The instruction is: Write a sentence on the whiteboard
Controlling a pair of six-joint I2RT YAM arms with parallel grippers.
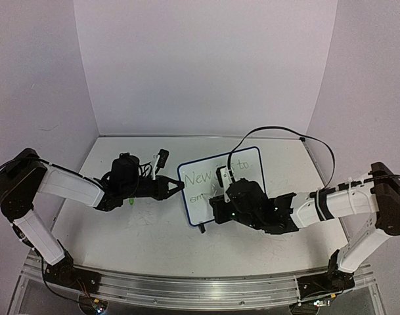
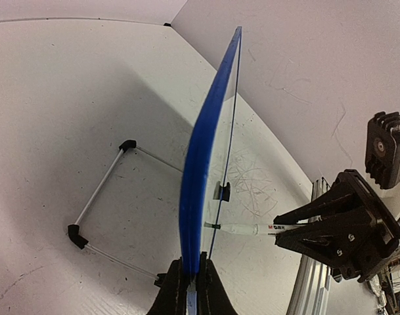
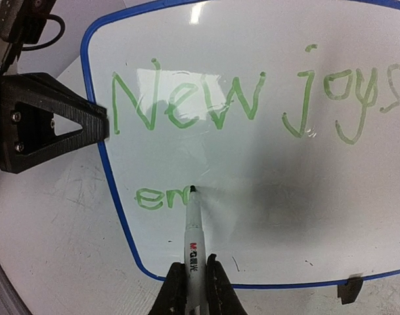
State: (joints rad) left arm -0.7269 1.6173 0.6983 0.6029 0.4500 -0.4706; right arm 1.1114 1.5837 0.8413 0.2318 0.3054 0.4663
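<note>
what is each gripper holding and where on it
The left gripper pinches the whiteboard by its blue rim beside "New"; the right gripper holds the marker by its barrel.

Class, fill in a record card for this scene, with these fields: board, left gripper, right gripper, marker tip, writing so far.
board: whiteboard, blue rim, propped up on the table
left gripper: shut on the whiteboard's side edge
right gripper: shut on a marker
marker tip: on the board, just after "em"
sentence so far: "New joys to" above, "em" below, in green

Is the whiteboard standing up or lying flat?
Standing: the whiteboard rises edge-on from the table, its rim pinched by the left gripper.
</note>
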